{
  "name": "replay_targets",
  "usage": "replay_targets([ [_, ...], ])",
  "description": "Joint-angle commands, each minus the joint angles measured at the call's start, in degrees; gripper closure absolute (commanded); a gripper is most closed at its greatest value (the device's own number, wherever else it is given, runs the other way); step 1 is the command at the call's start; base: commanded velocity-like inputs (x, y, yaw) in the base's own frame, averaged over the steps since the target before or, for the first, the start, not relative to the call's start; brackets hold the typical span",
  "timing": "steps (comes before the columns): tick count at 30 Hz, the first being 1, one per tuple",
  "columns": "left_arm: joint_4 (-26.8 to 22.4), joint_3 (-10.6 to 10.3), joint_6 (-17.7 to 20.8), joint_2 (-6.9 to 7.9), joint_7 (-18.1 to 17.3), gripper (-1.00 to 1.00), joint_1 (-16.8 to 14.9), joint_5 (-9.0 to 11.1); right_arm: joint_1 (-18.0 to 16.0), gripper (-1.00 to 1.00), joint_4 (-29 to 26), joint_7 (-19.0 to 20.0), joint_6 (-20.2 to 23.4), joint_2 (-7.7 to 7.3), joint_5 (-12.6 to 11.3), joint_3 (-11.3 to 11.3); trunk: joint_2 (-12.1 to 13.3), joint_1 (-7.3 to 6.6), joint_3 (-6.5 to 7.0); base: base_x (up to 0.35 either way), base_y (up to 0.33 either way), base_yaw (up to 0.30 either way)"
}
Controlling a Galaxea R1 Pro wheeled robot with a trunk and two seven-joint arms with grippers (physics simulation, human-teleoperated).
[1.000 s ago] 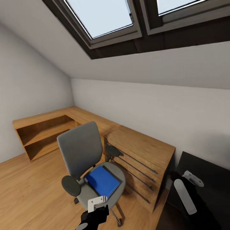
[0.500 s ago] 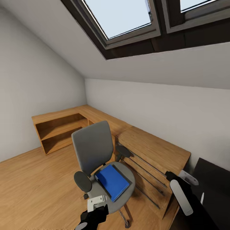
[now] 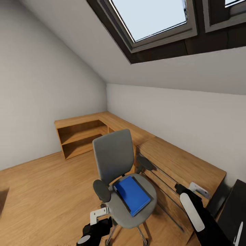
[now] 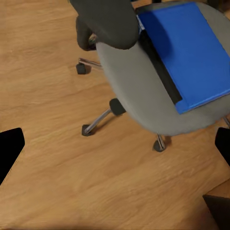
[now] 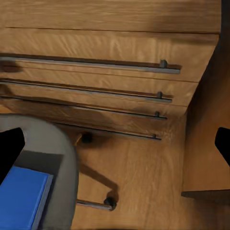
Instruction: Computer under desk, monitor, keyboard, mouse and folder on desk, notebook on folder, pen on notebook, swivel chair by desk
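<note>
The grey swivel chair (image 3: 114,160) stands on the wood floor in the middle of the head view, its back towards the far wall. The bright blue folder (image 3: 132,195) lies flat on its seat, also seen in the left wrist view as the folder (image 4: 189,48) on the chair seat (image 4: 129,81). My left gripper (image 3: 99,215) hovers low in front of the chair, open and empty (image 4: 115,148). My right gripper (image 3: 192,188), open (image 5: 115,143), hangs before the wooden drawer fronts. A corner of the black desk (image 3: 239,205) shows at the lower right, with a thin pale stick (image 3: 239,234) on it.
A light-wood drawer chest (image 3: 184,167) with long bar handles (image 5: 91,64) stands right of the chair, joined to a low wooden shelf unit (image 3: 80,135) in the corner. Sloped grey walls and a skylight (image 3: 153,20) rise above. Open floor (image 3: 41,191) lies to the left.
The camera has swung left, so chair, chest and shelf unit sit further right in the picture and the black desk has slid nearly out of frame. Both grippers remain open.
</note>
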Motion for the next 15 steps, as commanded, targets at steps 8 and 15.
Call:
replay_targets([
  [8,0.08,3.44,0.35,1.98,0.33,-1.00,-0.10,0.17,-0.03,-1.00,0.07,-0.31,0.25,-0.13,-0.23,5.81,-0.06,0.01,-0.08,0.000,0.000,0.277],
  [15,1.82,6.17,0.36,2.18,0.31,-1.00,-0.10,0.37,-0.03,-1.00,0.06,-0.19,0.36,-0.29,-0.13,10.20,-0.06,0.01,-0.08,0.000,0.000,0.277],
])
